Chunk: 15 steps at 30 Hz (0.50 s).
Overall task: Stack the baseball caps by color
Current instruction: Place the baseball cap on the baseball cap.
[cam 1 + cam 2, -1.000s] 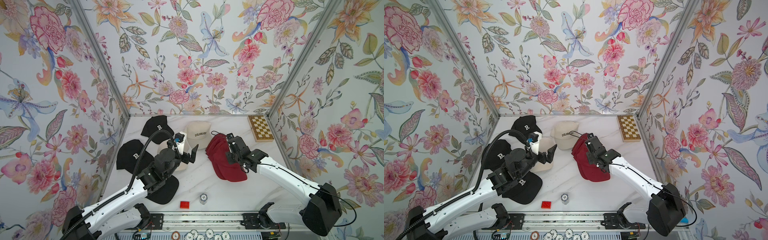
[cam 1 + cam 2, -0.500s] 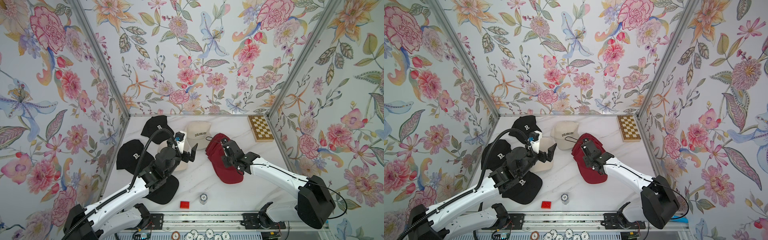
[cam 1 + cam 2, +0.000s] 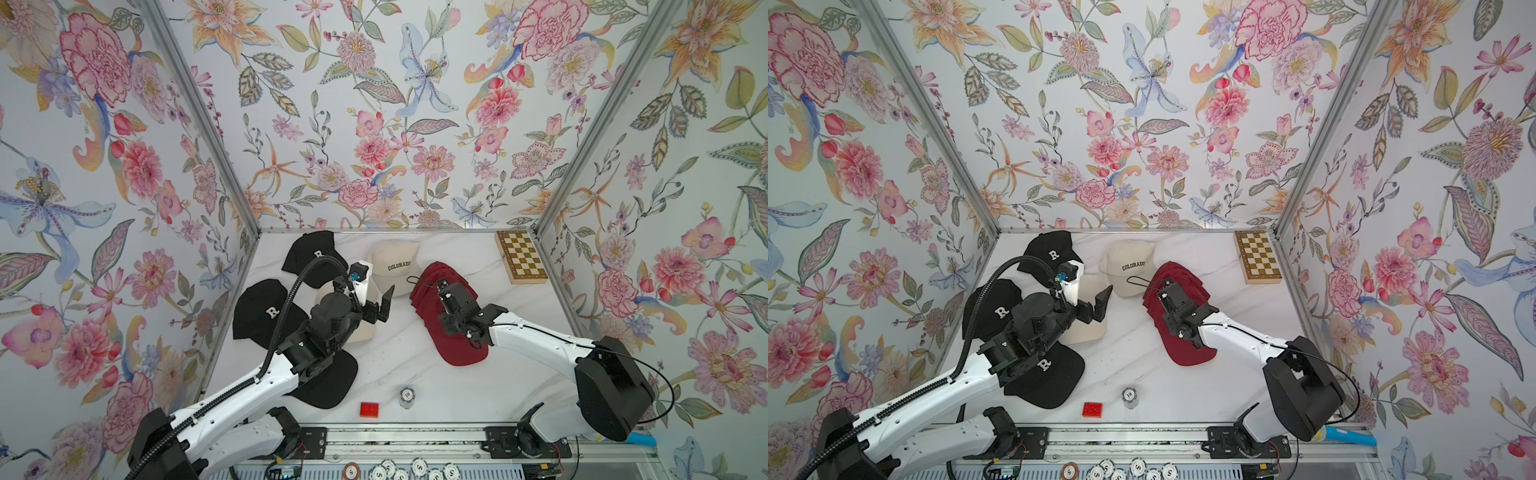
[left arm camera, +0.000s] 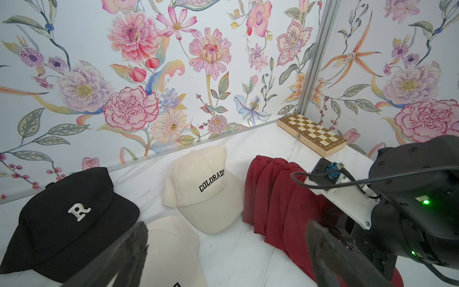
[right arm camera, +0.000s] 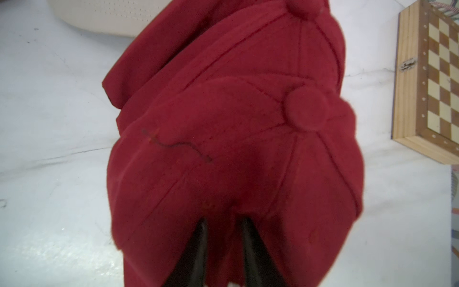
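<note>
Leftward first, a black cap (image 3: 266, 309) lay close to the left wall (image 3: 124, 208). A second black cap (image 3: 313, 253) sat near the back wall (image 3: 374, 124), and a third black cap (image 3: 332, 376) lay toward the front, partly under the left arm (image 3: 249, 386). Little bare table showed along that side.

Just right of them the left gripper (image 4: 226, 225) hung above a cream cap (image 4: 171, 248), its jaws spread wide with nothing between them. Beyond it a lettered cream cap (image 3: 395, 266) lay near the back wall, its brim just beside the stack of red caps (image 3: 459, 351).

Between the two grippers a bare strip of white table (image 3: 399, 357) ran toward the front. Only a red brick (image 3: 369, 409) and a small round piece (image 3: 406, 397) broke it, both near the front rail (image 3: 395, 436).

The right gripper (image 5: 224, 221) had its tips on the top red cap, jaws only narrowly apart; whether they pinched the cloth I could not tell.

Right of the stack the table lay bare up to the right wall (image 3: 665, 208). A chessboard (image 3: 521, 257) was tucked into the back right corner. All three walls were flowered, with metal posts (image 3: 199, 124) at the back corners.
</note>
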Motion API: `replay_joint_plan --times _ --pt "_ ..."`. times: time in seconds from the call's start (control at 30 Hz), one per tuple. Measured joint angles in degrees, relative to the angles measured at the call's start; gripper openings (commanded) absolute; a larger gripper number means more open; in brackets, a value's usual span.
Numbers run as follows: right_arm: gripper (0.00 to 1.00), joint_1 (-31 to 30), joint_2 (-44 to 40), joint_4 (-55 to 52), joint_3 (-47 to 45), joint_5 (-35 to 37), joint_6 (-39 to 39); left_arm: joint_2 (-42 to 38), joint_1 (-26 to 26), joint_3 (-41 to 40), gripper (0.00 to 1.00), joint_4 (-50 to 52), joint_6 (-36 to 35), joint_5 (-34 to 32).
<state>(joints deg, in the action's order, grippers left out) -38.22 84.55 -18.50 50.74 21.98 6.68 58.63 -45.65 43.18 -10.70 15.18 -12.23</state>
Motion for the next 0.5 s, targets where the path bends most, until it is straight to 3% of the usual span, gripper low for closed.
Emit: replay_joint_plan --times 0.1,0.2,0.37,0.5 --pt "0.63 0.37 -0.07 -0.15 -0.13 0.17 0.26 0.09 0.0 0.02 1.0 -0.02 0.0 0.0" --pt "0.73 0.42 -1.07 -1.31 -0.13 0.17 0.63 0.24 0.0 0.09 1.0 0.0 0.0 0.0" --pt "0.82 0.42 -6.43 -5.49 0.52 0.22 0.92 0.24 0.0 0.11 1.0 0.0 0.02 -0.02" --pt "0.83 0.42 -9.64 -8.79 5.33 0.37 0.66 0.24 0.0 0.11 1.0 -0.02 0.02 -0.02"
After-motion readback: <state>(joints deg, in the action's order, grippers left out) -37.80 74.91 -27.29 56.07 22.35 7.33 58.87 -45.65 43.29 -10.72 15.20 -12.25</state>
